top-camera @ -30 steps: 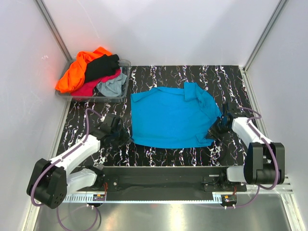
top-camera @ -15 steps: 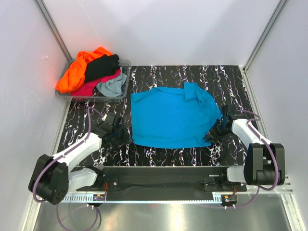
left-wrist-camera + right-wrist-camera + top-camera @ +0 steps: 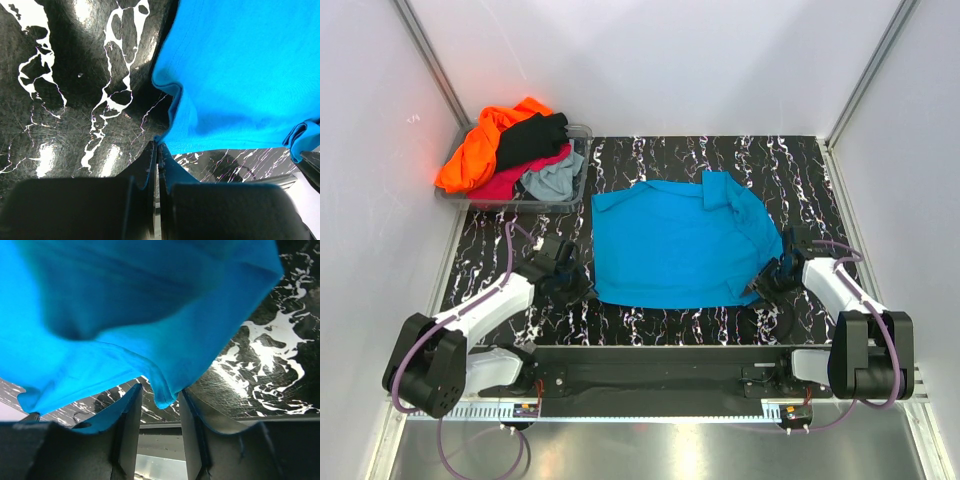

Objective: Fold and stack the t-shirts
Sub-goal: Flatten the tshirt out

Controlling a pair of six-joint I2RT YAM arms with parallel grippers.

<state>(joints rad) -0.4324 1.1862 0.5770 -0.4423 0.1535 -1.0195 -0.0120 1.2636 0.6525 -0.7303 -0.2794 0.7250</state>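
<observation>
A turquoise t-shirt (image 3: 675,245) lies spread flat on the black marbled table, with one sleeve folded over at its far right. My left gripper (image 3: 572,276) sits at the shirt's near left corner. In the left wrist view, that gripper (image 3: 159,146) is shut with the tip of the blue hem (image 3: 172,125) pinched at its fingertips. My right gripper (image 3: 767,281) is at the shirt's near right corner. In the right wrist view, it (image 3: 160,388) stands open, and a loose fold of the turquoise cloth (image 3: 165,390) droops between its fingers without being pinched.
A clear plastic bin (image 3: 582,170) at the far left holds an orange t-shirt (image 3: 485,150), a black one (image 3: 532,138), a crimson one (image 3: 505,185) and a grey one (image 3: 552,178). White walls stand close on both sides.
My right gripper has opened and let go of the shirt's near right corner, drawing back slightly toward the near edge. The left gripper has stayed shut and shifted only slightly.
</observation>
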